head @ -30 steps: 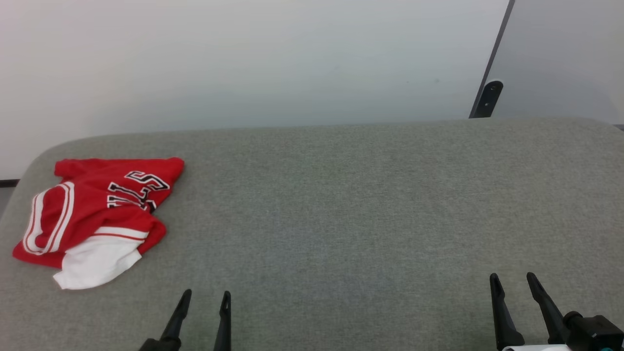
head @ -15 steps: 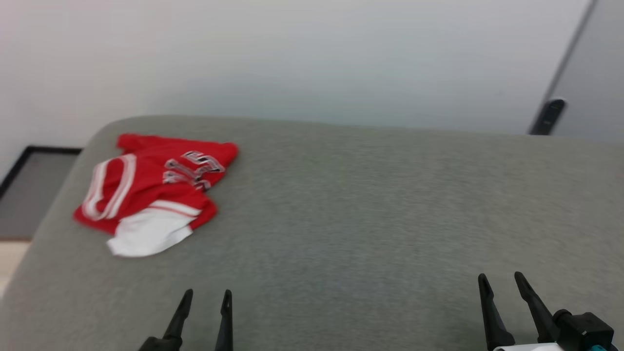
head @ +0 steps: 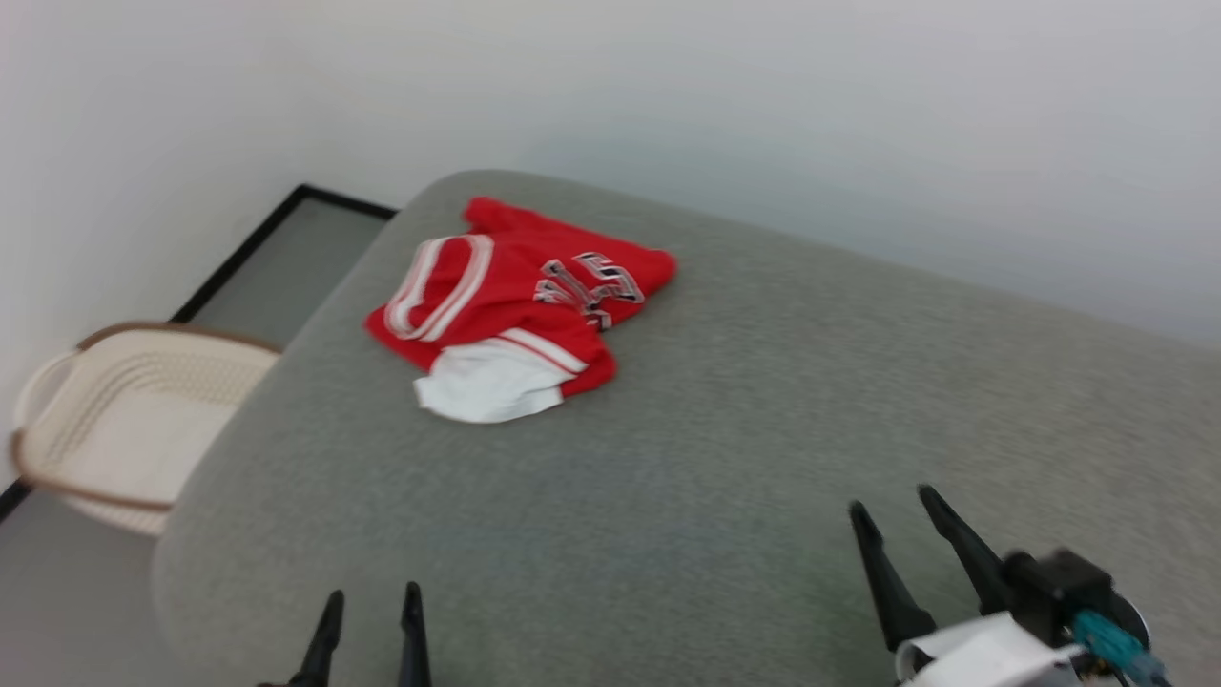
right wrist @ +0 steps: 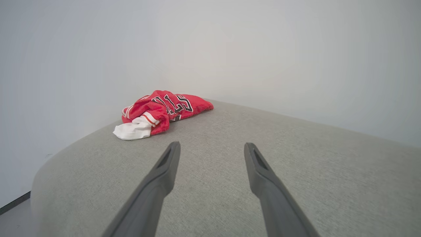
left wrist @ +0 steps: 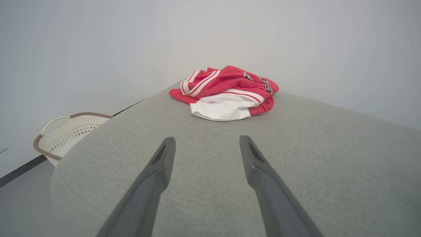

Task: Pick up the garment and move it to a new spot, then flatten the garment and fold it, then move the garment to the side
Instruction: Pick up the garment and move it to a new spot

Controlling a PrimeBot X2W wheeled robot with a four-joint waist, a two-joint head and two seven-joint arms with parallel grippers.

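A perforated cream basket (head: 114, 401) stood at eight o'clock, the crumpled red shirt (head: 506, 296) at eleven, left gripper (head: 373, 593) and right gripper (head: 891, 500) gaping empty.

Garment (head: 515, 305) – bright red, white sleeve, red-and-white stripe trim, black white-outlined lettering. Cushion (head: 725, 448) grey-green. Basket (head: 124, 420) cream – brown rim.
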